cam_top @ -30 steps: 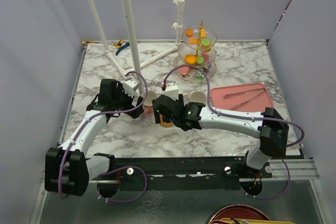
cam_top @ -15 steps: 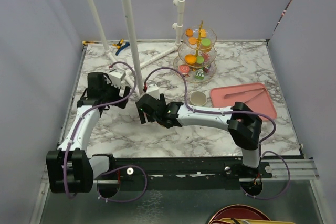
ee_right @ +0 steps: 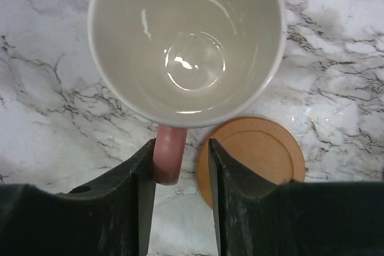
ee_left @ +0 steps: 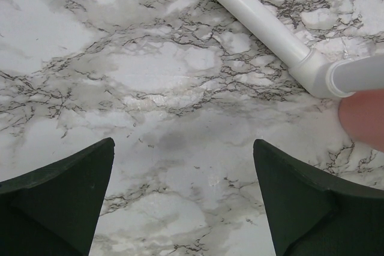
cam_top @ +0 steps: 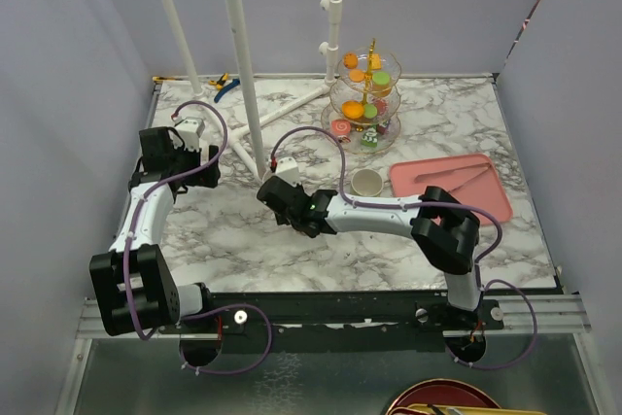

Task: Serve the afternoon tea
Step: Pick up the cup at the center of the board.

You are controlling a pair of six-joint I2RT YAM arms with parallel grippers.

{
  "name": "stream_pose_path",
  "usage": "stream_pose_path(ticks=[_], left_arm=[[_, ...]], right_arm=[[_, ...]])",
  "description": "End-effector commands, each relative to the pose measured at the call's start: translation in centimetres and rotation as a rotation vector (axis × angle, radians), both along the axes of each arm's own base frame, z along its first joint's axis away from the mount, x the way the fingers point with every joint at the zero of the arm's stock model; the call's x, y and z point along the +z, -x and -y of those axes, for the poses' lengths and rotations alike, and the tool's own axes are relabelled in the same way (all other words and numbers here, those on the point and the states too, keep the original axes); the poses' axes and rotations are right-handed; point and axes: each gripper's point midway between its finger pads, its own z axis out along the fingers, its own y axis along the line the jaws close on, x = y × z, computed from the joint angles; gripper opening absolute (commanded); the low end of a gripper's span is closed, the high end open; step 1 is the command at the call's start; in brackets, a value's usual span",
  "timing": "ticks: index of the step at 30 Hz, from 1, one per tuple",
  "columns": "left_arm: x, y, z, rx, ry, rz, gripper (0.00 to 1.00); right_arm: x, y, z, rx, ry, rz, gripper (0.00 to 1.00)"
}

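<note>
Pink mug (ee_right: 186,40) sits on marble (ee_right: 336,58) beside a brown coaster (ee_right: 255,160), glossy and likely fragile; take its handle (ee_right: 169,160), which your right gripper (ee_right: 182,154) straddles unpinched; your left gripper (ee_left: 183,148) gapes wide.

I see a grey-veined marble tabletop (cam_top: 243,240) boxed in by pale lilac walls (cam_top: 58,94), white plastic pipes (cam_top: 238,55) rising at the back.
</note>
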Motion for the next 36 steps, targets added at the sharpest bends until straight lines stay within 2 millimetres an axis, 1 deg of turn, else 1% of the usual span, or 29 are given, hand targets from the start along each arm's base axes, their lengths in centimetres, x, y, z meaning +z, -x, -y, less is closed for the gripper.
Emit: stream_pose_path(ticks=[1, 3, 7, 11, 14, 16, 18, 19, 20, 25, 27, 30, 33, 36], left_arm=[[0.7, -1.1, 0.4, 0.004, 0.055, 0.029, 0.99], [1.0, -1.2, 0.6, 0.000, 0.063, 0.037, 0.99], [1.6, -1.3, 0.5, -0.004, 0.056, 0.054, 0.99], [2.4, -1.0, 0.6, -0.006, 0.054, 0.079, 0.99], [2.7, -0.9, 0.7, -0.007, 0.054, 0.087, 0.99], [2.5, -0.9, 0.7, -0.007, 0.053, 0.084, 0.99], [2.1, -0.9, 0.7, -0.008, 0.057, 0.071, 0.99], [1.9, -1.0, 0.7, -0.008, 0.057, 0.065, 0.99], [1.7, -1.0, 0.7, -0.006, 0.058, 0.059, 0.99], [1.4, -1.2, 0.7, -0.011, 0.061, 0.050, 0.99], [1.4, -1.2, 0.8, -0.015, 0.065, 0.051, 0.99], [1.3, -1.3, 0.8, -0.022, 0.062, 0.049, 0.99], [1.2, -1.4, 0.7, -0.027, 0.055, 0.049, 0.99], [1.3, -1.4, 0.8, -0.030, 0.059, 0.051, 0.99]], right_arm=[[1.1, -1.5, 1.8, -0.041, 0.025, 0.058, 0.39], [0.8, -1.7, 1.6, -0.027, 0.042, 0.052, 0.40], [0.4, -1.9, 0.5, 0.045, 0.060, 0.040, 0.47], [-0.3, -2.4, 0.2, 0.090, 0.075, 0.002, 0.46], [-0.6, -2.7, 0.3, 0.098, 0.080, -0.026, 0.38], [-0.3, -2.8, 0.3, 0.104, 0.077, -0.020, 0.29], [0.3, -3.0, 0.3, 0.105, 0.074, -0.006, 0.15], [0.8, -3.1, 0.3, 0.100, 0.070, 0.008, 0.06], [1.4, -3.3, 0.5, 0.095, 0.066, 0.026, 0.01], [4.9, -3.7, 2.2, 0.054, 0.033, 0.111, 0.01], [6.7, -3.5, 2.9, 0.043, 0.012, 0.131, 0.01], [8.2, -2.7, 4.3, 0.030, -0.013, 0.138, 0.01], [8.5, -1.3, 5.8, 0.038, -0.031, 0.115, 0.00], [7.5, 0.2, 7.4, 0.032, -0.037, 0.078, 0.01]])
